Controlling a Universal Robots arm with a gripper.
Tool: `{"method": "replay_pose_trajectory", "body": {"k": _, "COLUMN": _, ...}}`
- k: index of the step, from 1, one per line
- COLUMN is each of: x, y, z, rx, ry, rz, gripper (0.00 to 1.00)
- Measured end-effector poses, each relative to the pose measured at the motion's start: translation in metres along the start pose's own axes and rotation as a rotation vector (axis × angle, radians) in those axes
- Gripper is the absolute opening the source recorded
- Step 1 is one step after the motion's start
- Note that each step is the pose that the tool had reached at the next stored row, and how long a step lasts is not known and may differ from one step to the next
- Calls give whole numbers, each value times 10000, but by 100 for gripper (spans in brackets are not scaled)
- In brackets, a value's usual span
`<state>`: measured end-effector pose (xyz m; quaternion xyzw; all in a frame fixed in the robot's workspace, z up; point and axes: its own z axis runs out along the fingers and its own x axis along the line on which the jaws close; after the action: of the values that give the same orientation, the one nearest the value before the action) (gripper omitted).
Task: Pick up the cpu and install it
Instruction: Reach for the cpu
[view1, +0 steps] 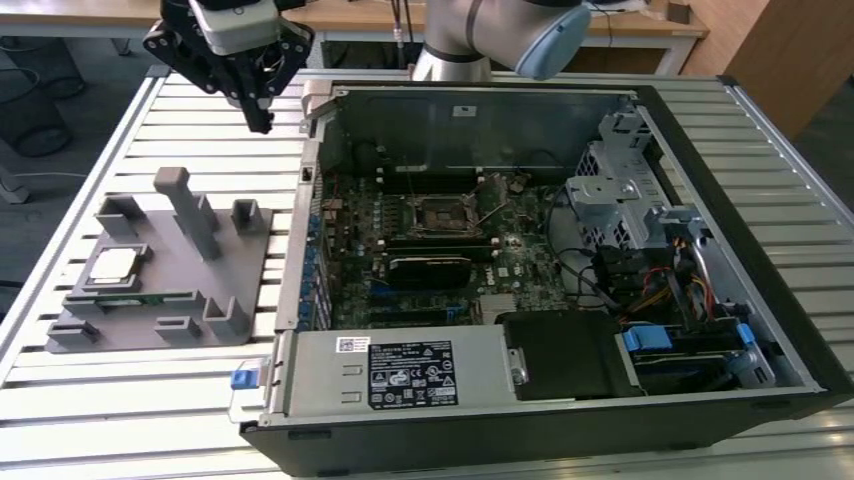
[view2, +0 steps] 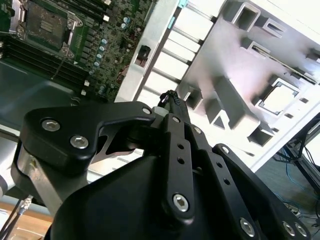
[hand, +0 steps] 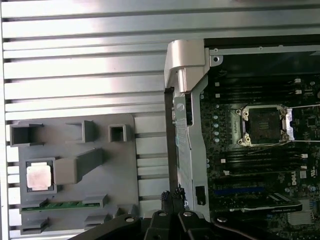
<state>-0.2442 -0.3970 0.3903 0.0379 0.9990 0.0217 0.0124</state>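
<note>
Small square cpu with pale silvery metal top, flat in a pocket of the grey plastic tray, middle left of the exterior view; surface detail lost to glare. Black gripper at upper left, well apart, fingertips apparently pressed together, empty, top cropped.

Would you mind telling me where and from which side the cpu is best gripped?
Probably by two opposite edges, coming straight down from above. The cpu lies flat, silvery top up, in a seat of the grey tray, so only its thin rim offers a pinch. A raised block stands close on the exterior view's right, so the other two edges look freer.
</note>
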Motion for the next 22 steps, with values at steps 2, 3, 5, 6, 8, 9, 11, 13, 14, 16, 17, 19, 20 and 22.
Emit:
{"method": "replay_pose_trajectory", "body": {"k": 2, "x": 28, "y": -2, "z": 0, "rx": 0, "ry": 0, "rz": 0, "gripper": 11}}
{"method": "replay_pose_trajectory", "body": {"k": 3, "x": 39, "y": -3, "z": 0, "rx": 0, "ry": 0, "rz": 0, "gripper": 11}}
{"method": "replay_pose_trajectory", "body": {"k": 5, "x": 67, "y": -5, "z": 0, "rx": 0, "ry": 0, "rz": 0, "gripper": 11}}
{"method": "replay_pose_trajectory", "body": {"k": 6, "x": 85, "y": -6, "z": 0, "rx": 0, "ry": 0, "rz": 0, "gripper": 11}}
{"method": "replay_pose_trajectory", "body": {"k": 8, "x": 125, "y": -9, "z": 0, "rx": 0, "ry": 1, "rz": -1, "gripper": 11}}
{"method": "replay_pose_trajectory", "body": {"k": 9, "x": 145, "y": -11, "z": 0, "rx": 1, "ry": 2, "rz": 0, "gripper": 11}}
{"method": "replay_pose_trajectory", "body": {"k": 11, "x": 186, "y": -14, "z": 1, "rx": 1, "ry": 4, "rz": 1, "gripper": 11}}
{"method": "replay_pose_trajectory", "body": {"k": 13, "x": 232, "y": -18, "z": 2, "rx": 0, "ry": 3, "rz": 1, "gripper": 11}}
{"method": "replay_pose_trajectory", "body": {"k": 14, "x": 252, "y": -19, "z": 2, "rx": 0, "ry": 4, "rz": 1, "gripper": 11}}
{"method": "replay_pose_trajectory", "body": {"k": 16, "x": 291, "y": -22, "z": 3, "rx": 0, "ry": 4, "rz": 0, "gripper": 11}}
{"method": "replay_pose_trajectory", "body": {"k": 17, "x": 308, "y": -23, "z": 3, "rx": 1, "ry": 5, "rz": -1, "gripper": 11}}
{"method": "replay_pose_trajectory", "body": {"k": 19, "x": 345, "y": -26, "z": 3, "rx": 1, "ry": 6, "rz": 0, "gripper": 11}}
{"method": "replay_pose_trajectory", "body": {"k": 20, "x": 360, "y": -27, "z": 3, "rx": 1, "ry": 6, "rz": 0, "gripper": 11}}
{"method": "replay_pose_trajectory", "body": {"k": 22, "x": 390, "y": -30, "z": 4, "rx": 1, "ry": 7, "rz": 0, "gripper": 11}}
